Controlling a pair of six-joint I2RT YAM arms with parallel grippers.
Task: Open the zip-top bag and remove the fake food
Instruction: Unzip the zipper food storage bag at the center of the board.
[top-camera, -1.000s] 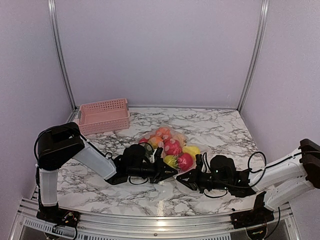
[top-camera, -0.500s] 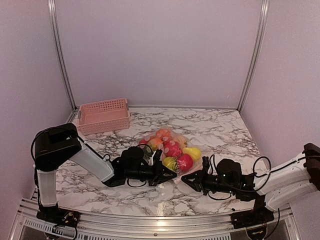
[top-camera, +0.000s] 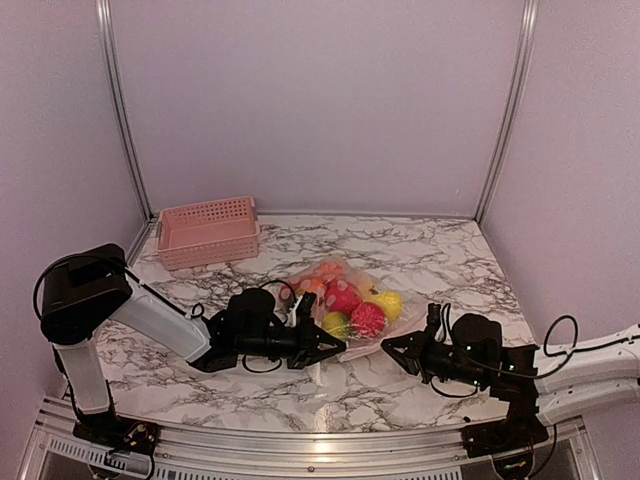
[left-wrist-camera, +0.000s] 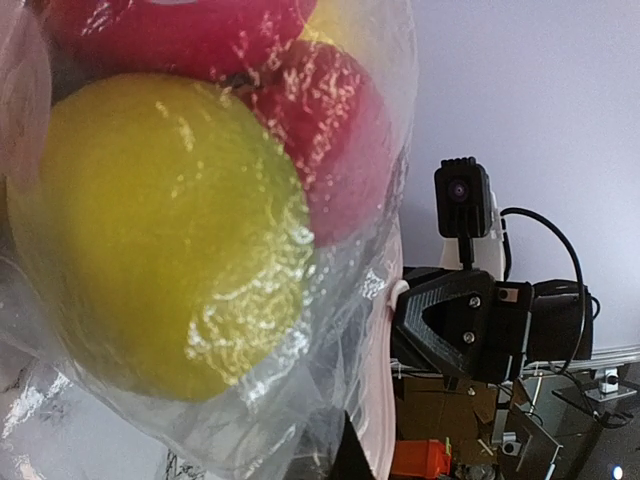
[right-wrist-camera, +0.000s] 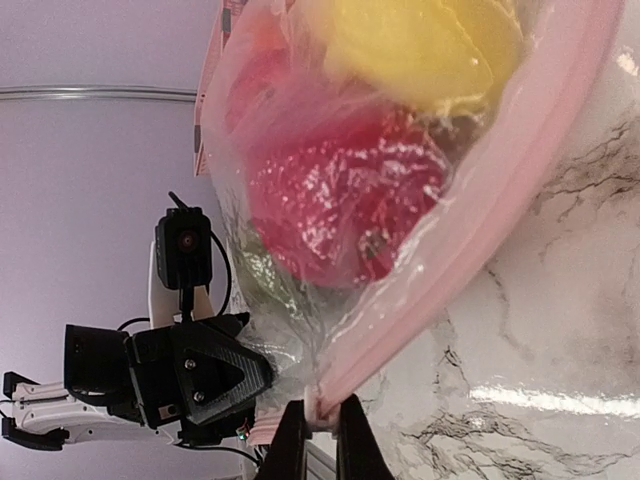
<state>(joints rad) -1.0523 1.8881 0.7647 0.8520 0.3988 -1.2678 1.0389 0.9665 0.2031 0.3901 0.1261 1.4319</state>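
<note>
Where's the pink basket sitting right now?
In the top view, the pink basket sits at the far left corner of the table, by the back wall, well apart from the zip-top bag.

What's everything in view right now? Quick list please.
zip-top bag: 1, clear with a pink zip strip, mid-table between the two grippers
fake food: about six pieces showing, red, pink, yellow, orange and yellow-green, all inside the bag
basket: 1, pink, slatted, far-left part of the table
table: 1, white and grey marble
left gripper: 1, black, shut on the bag's left end
right gripper: 1, black, shut on the end of the zip strip
</note>
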